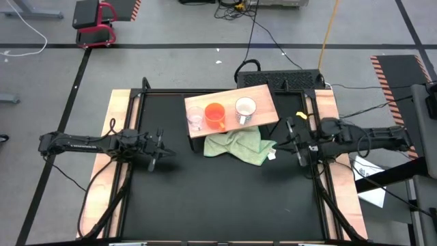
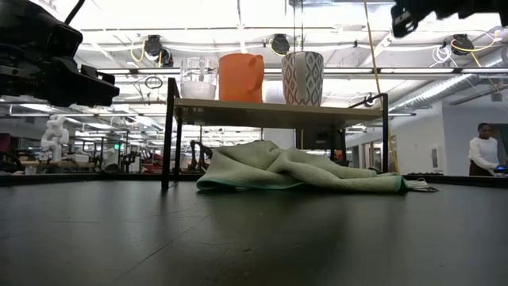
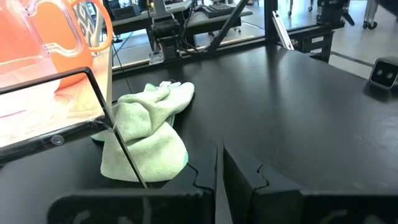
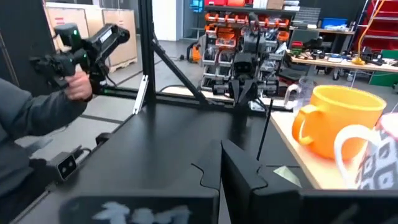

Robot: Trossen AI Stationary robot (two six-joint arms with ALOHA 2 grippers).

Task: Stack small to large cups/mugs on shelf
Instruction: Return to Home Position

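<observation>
The tan wooden shelf [image 1: 263, 96] stands on thin black legs at the table's far middle. On it, in a row from left to right, stand the clear glass cup [image 1: 195, 118], the orange mug [image 1: 215, 115] and the white patterned mug [image 1: 245, 108]. All three are upright on their bases, as the low view shows for the glass cup [image 2: 198, 78], the orange mug [image 2: 240, 77] and the white mug [image 2: 302, 78]. My left gripper [image 1: 159, 150] is shut and empty, left of the shelf. My right gripper [image 1: 294, 142] is shut and empty, right of it.
A crumpled green cloth [image 1: 239, 145] lies on the table under and in front of the shelf, and also shows in the low view [image 2: 302, 171]. Wooden side boards [image 1: 113, 130] flank the black mat. A person's arm [image 4: 37, 118] shows beyond the table's near side.
</observation>
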